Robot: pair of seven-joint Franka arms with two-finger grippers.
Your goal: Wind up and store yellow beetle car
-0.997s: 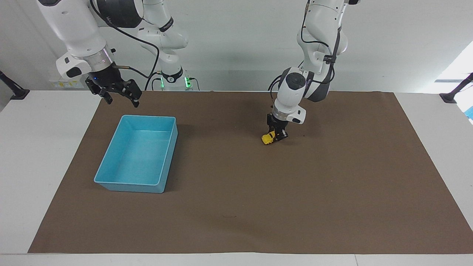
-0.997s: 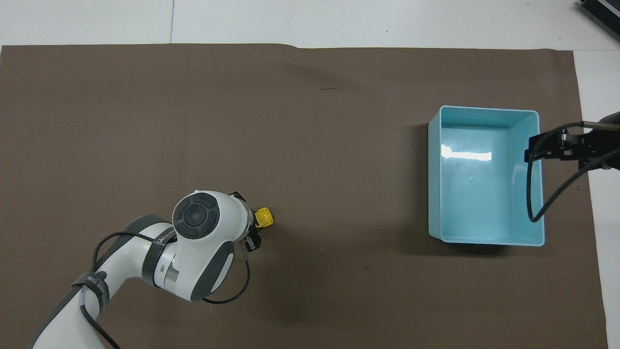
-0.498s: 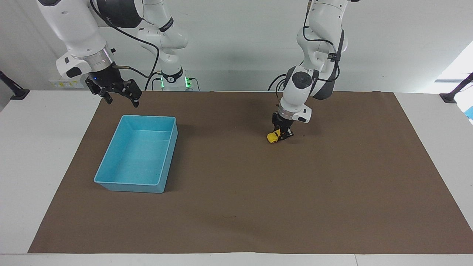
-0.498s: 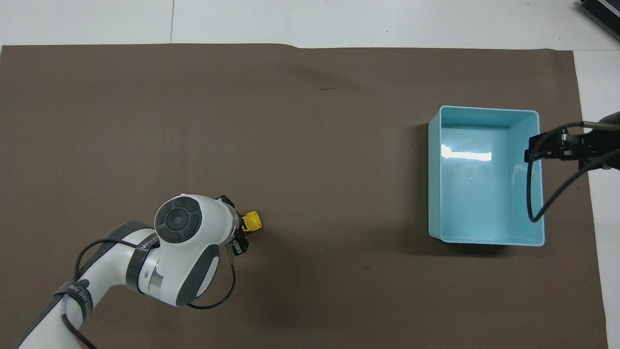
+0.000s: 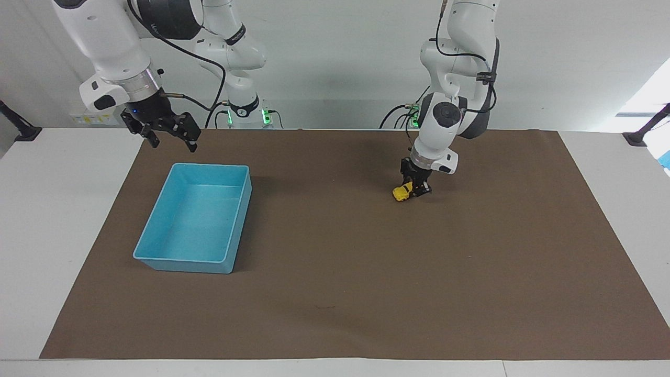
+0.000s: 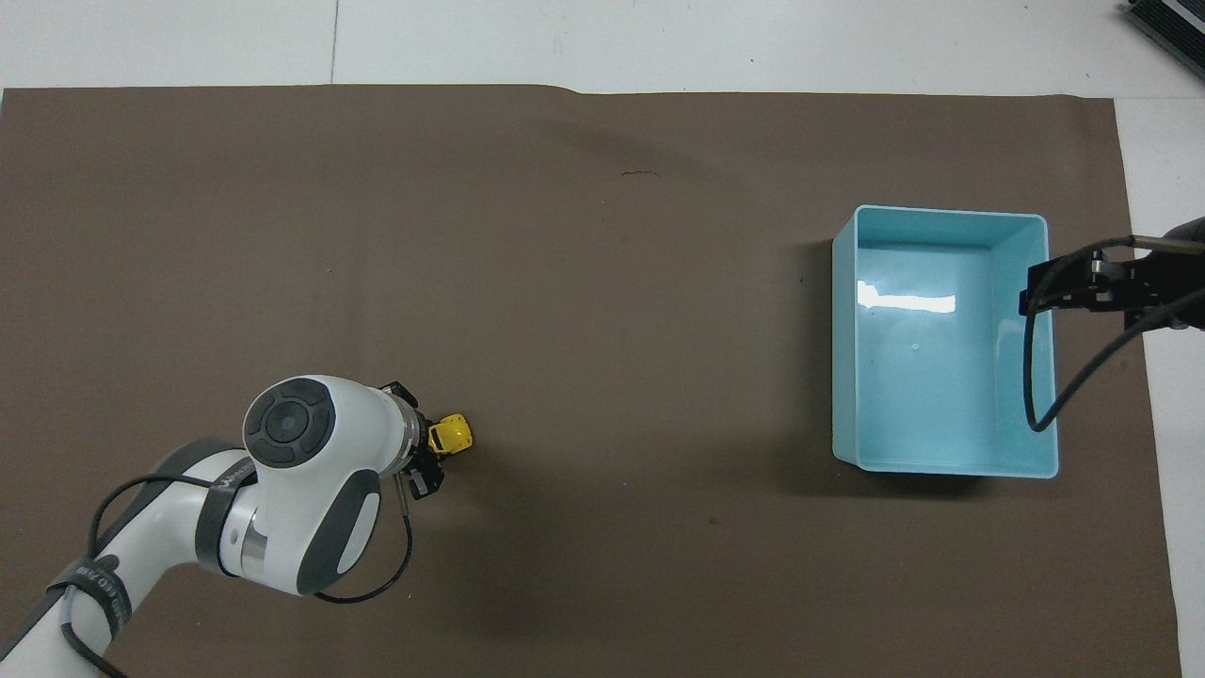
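The yellow beetle car we pinch in our left gripper; our right gripper, spread, waits above the blue bin.

Bright, even light, soft shadows (bin glare)

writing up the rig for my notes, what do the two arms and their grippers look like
Both arms are glossy white with rounded shells and dark grey or black joint sections and round dark end caps. Black cables loop loosely along each. The left gripper is small, black and two-fingered under a white wrist. The right gripper is black with splayed links, below a silver wrist ring. Green lights glow at the bases.
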